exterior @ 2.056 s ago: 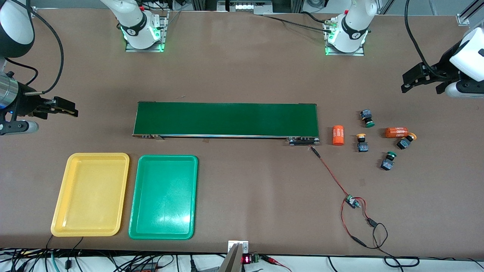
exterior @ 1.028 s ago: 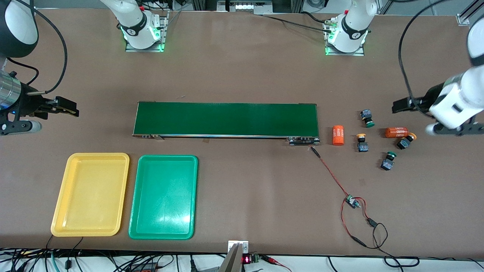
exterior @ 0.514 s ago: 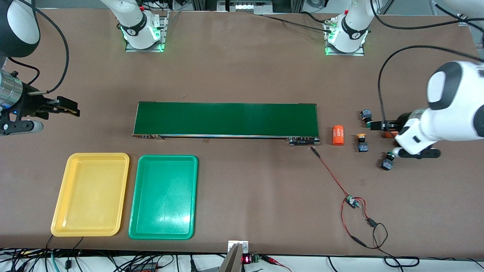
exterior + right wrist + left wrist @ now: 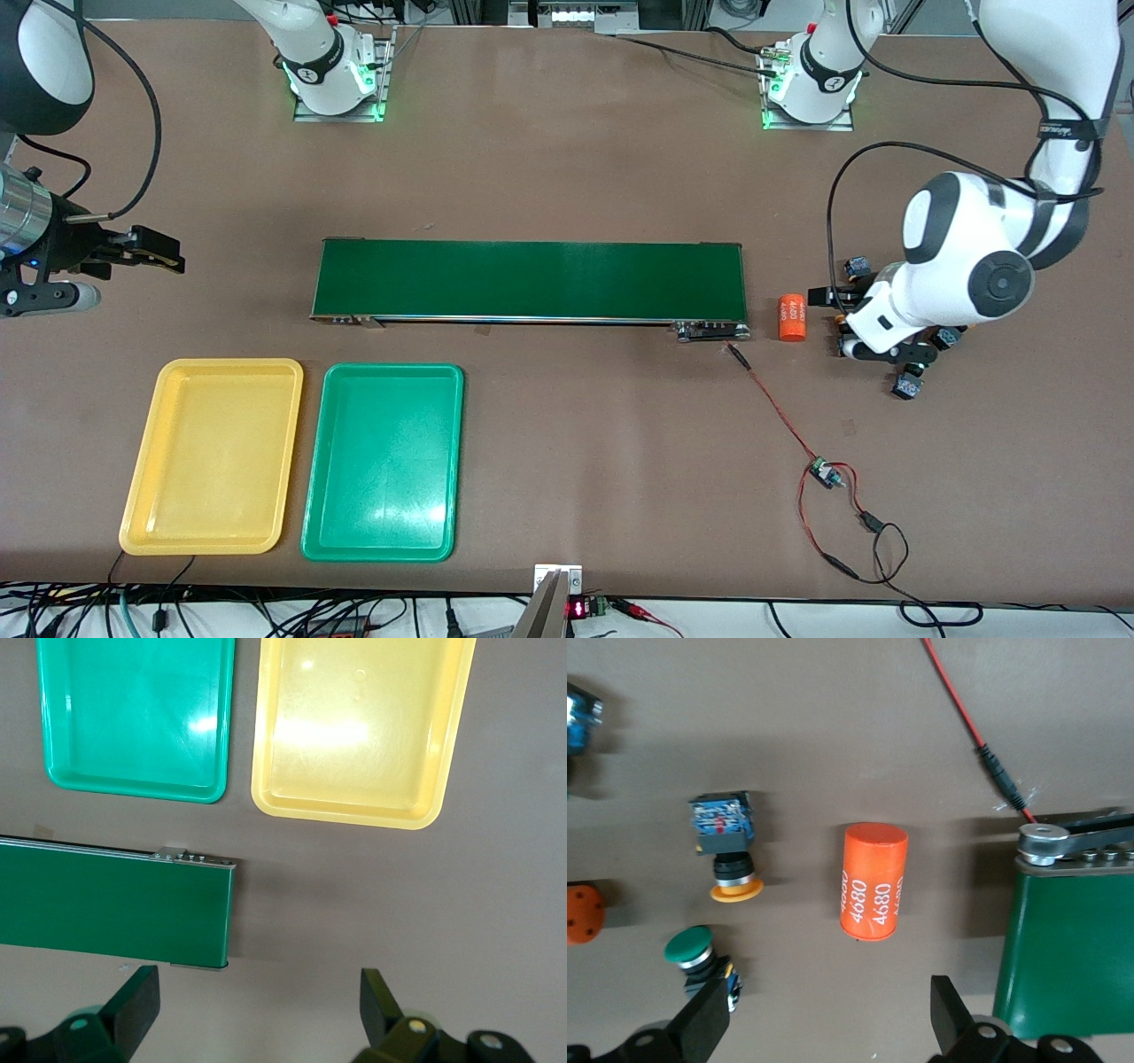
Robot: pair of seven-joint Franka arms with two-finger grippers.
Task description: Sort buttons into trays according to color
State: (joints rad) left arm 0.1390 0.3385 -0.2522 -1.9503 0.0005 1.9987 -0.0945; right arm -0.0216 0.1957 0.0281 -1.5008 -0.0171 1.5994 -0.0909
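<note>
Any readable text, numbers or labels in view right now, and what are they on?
"4680", printed twice in white on the orange cylinder beside the conveyor belt end.
White print on that cylinder in the front view: too small to read.
Red display at the table edge: unreadable.

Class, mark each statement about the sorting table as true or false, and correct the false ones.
1. Both trays hold no buttons. True: the yellow tray and green tray are bare.
2. The left gripper is shut on a button. False: it is open, holding nothing.
3. An orange cylinder lies on the conveyor belt. False: it lies on the table beside the belt's end.
4. The right gripper is open. True.
</note>
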